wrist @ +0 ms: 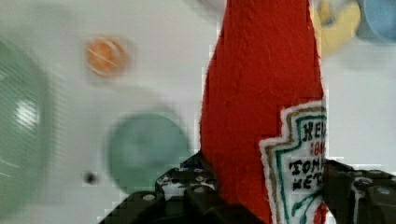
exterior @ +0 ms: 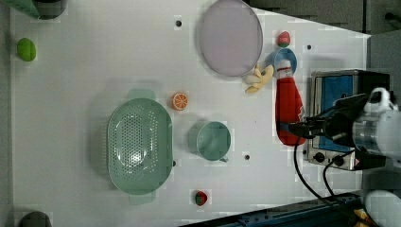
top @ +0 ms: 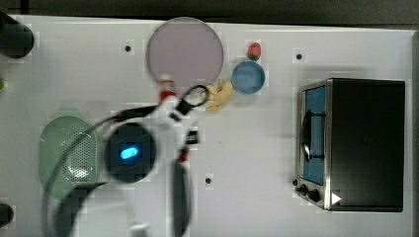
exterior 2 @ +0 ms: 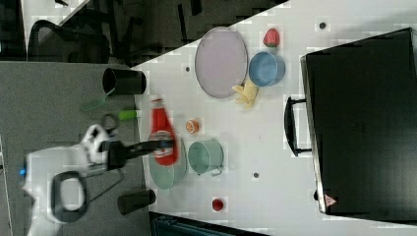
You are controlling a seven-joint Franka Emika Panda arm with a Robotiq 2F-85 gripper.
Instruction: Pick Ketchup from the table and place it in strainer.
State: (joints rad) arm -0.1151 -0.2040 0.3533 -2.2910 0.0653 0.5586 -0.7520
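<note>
I'm carrying the soft red felt Ketchup bottle [wrist: 261, 93], gripper [wrist: 261, 196] jaws clamped low on it, steering level toward the pale mint perforated plastic strainer [exterior: 139, 146], well off from the jaws.

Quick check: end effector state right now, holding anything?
End effector: closed on the Ketchup, gripped near its base and lifted off the table.
</note>
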